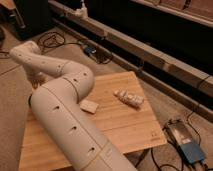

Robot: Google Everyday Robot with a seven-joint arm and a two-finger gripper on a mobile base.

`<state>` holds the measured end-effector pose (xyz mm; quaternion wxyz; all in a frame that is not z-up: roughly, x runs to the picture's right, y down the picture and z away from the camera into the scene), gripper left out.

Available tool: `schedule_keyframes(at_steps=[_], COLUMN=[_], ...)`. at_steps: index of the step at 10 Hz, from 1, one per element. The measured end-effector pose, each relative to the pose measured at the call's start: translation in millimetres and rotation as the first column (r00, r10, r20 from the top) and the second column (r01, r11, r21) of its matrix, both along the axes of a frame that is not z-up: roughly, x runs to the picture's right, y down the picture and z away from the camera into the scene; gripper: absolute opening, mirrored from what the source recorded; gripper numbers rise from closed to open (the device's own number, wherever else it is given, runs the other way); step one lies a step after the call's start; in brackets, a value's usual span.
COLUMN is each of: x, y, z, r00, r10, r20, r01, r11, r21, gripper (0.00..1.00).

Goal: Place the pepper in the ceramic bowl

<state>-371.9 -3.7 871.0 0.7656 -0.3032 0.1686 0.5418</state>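
The white arm (60, 95) bent across the left half of the wooden counter (125, 125) and reached toward its far left edge, where the end effector (37, 79) sat mostly hidden behind the arm; whether it was released or clenched could not be told. The pepper and ceramic bowl were out of sight. 1 plastic bottle (128, 98) lay on its side at right, 1 pale flat object (89, 106) near the middle.

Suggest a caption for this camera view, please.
Arm reaches left across the table; gripper hidden behind it.
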Motion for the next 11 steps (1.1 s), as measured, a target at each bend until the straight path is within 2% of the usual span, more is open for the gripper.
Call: schedule_keyframes(at_steps=[2,3,4,8,11], x=[-4.7,-5.1,-3.3,-9.1,-4.9], y=[1.7,1.4,1.3,4.8,5.6], z=[0.9,0.8,1.8,1.1,3.3], r00=[0.999,0.999,0.998,0.995,0.995], r10=[-0.004,-0.002,-0.001,-0.02,-0.018], r20=[0.034,0.053,0.063,0.099,0.094], r01=[0.004,0.002,0.001,0.02,0.017], r11=[1.0,1.0,1.0,0.9998,0.9998], r21=[0.0,0.0,0.001,0.009,0.008], gripper=[0.6,0.73,0.78,0.8,0.8])
